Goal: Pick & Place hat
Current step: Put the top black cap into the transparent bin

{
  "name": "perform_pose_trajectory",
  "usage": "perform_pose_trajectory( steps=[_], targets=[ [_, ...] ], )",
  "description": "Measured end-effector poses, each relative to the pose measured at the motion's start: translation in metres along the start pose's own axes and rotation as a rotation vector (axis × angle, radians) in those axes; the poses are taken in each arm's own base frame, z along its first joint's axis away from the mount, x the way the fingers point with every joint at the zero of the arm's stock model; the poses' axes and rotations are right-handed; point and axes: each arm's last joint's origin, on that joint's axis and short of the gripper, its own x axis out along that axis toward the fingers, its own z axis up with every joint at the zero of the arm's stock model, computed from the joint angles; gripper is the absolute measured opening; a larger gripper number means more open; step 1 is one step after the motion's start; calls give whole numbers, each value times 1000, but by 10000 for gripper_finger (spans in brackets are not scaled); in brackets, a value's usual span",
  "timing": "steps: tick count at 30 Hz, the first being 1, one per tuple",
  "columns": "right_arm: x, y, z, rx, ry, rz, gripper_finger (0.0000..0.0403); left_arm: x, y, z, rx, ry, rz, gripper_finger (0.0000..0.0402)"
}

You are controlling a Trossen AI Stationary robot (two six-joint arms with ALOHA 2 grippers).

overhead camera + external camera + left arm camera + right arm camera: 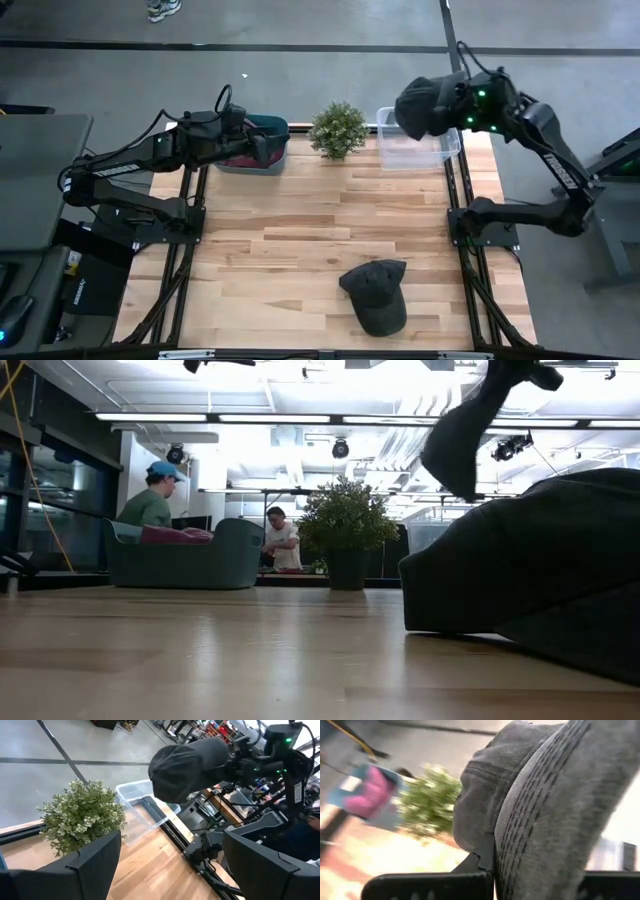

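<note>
right gripper [455, 108] has its jaws clamped on a dark hat [425, 105], hanging over the clear bin [452, 145]. release off-centre and the brim could catch the rim. left gripper [262, 145] waits by the teal tub [275, 126], jaws apart, empty.

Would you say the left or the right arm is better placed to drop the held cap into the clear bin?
Right: its gripper holds the dark cap directly above the clear bin.

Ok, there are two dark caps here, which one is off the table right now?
The cap held up by the right gripper over the clear bin. The other cap lies flat on the table's near edge.
</note>
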Motion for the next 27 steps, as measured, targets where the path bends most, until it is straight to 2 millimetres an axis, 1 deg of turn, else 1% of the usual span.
perform_pose_trajectory(
  steps=[4,8,11,14,17,22,27],
  targets=[
    [19,-2,-4,-29,60,-86,5,0,0,0,0,0,0,337],
    [43,-3,-11,-52,141,-132,5,0,0,-1,2,6,4,337],
    [61,-4,-17,-78,178,-144,5,0,1,-2,7,16,13,337],
    [77,-4,-19,-89,183,-142,5,0,2,-3,11,27,22,337],
    [92,-4,-21,-81,199,-112,5,0,3,-3,8,34,27,337],
    [110,-9,-25,-31,214,-59,5,0,2,-4,-9,54,8,337],
    [120,-15,-33,-1,236,-35,5,0,2,-4,-11,56,8,337]
  ],
)
